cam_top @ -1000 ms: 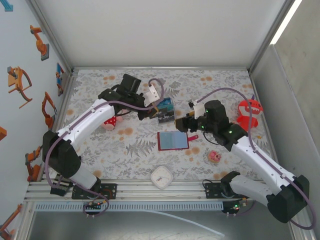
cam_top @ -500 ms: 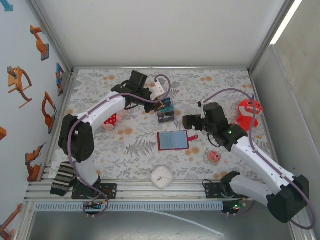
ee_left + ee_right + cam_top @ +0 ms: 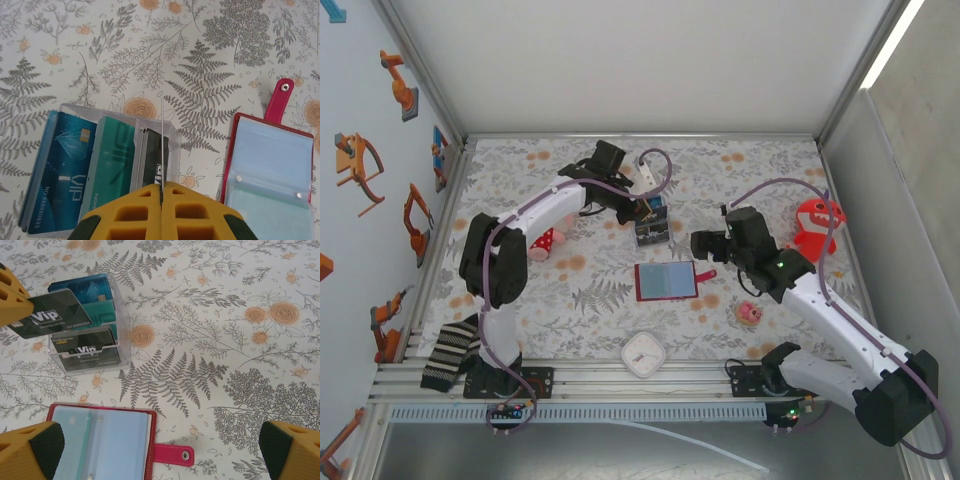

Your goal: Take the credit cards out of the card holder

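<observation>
A tablecloth [image 3: 590, 300] printed with grey ferns and orange flowers is spread over the whole table. It's boxed in by aluminium frame posts [image 3: 424, 70], with a plain white panel [image 3: 640, 60] at the far side. The left wall [image 3: 350, 230] is pale blue and dotted with orange robot-arm stickers [image 3: 358, 165]. On the right, a grey panel [image 3: 920, 180] is topped by a bright light strip [image 3: 892, 45]. An aluminium rail [image 3: 620, 385] is fixed across the near edge.

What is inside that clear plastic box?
The clear box holds cards on edge: a blue card, a teal card, dark Vip cards. They cover one another, so their number and most faces are hidden.
</observation>
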`<action>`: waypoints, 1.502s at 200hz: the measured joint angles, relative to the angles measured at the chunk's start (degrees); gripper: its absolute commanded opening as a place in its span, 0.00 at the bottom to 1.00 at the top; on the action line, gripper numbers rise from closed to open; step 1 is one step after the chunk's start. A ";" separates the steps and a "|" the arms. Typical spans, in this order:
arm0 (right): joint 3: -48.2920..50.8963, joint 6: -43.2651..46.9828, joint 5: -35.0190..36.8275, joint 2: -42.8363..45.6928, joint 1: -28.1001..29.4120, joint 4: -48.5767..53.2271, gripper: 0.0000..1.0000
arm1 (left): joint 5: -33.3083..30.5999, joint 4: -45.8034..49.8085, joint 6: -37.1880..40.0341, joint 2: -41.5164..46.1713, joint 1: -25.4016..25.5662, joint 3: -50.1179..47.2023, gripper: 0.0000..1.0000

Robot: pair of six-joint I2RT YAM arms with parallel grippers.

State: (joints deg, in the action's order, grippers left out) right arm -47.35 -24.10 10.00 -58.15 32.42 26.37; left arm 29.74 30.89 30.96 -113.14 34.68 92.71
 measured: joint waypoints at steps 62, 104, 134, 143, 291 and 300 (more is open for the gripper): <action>0.00 -0.15 0.15 0.00 0.00 0.00 0.99 | 0.61 1.36 -0.07 -3.15 0.00 1.29 0.00; 0.00 -0.15 0.15 0.07 0.00 0.00 0.99 | 0.96 1.88 -0.39 -5.49 0.00 3.85 0.00; 0.00 -0.15 0.15 0.42 0.00 0.00 0.99 | 0.96 2.45 -0.46 -6.29 0.00 4.33 0.00; 0.00 -0.15 0.15 0.55 0.00 0.00 0.99 | 0.96 2.78 -0.46 -6.43 0.00 4.46 0.00; 0.76 -0.66 -0.13 0.96 0.00 -0.33 0.99 | -0.15 4.46 0.07 -10.19 0.00 6.29 0.04; 0.87 -0.79 -0.28 0.96 0.00 -0.46 0.99 | -0.24 4.52 0.09 -10.19 0.00 6.34 0.11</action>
State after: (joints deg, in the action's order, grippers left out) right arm -46.48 -24.88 9.72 -57.19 32.42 25.91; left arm 29.50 35.42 31.05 -123.33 34.68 99.04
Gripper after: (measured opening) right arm 0.991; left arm 0.047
